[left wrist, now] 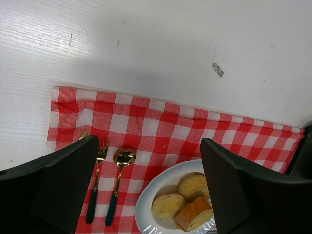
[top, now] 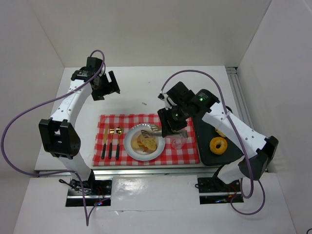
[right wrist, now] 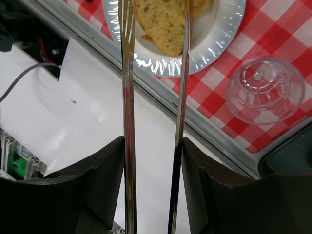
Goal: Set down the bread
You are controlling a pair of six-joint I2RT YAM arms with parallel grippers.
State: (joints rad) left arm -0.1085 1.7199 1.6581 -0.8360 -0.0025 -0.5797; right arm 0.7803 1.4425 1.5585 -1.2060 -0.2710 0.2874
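Top external: white-walled bay, white table (top: 146,87), red-checked cloth (top: 112,122) near front edge. Left gripper (top: 108,87) spread wide, empty, over bare table, well apart from the bread (top: 146,142) on the plate (top: 129,146). Right gripper (right wrist: 153,145), just right of the plate, clamps tongs (right wrist: 127,73), tips either side of the bread.

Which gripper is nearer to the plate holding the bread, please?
Right. The right gripper hovers close beside the plate, on its right, holding tongs whose tips reach over the bread. The left gripper hangs open over the table, beyond the cloth.
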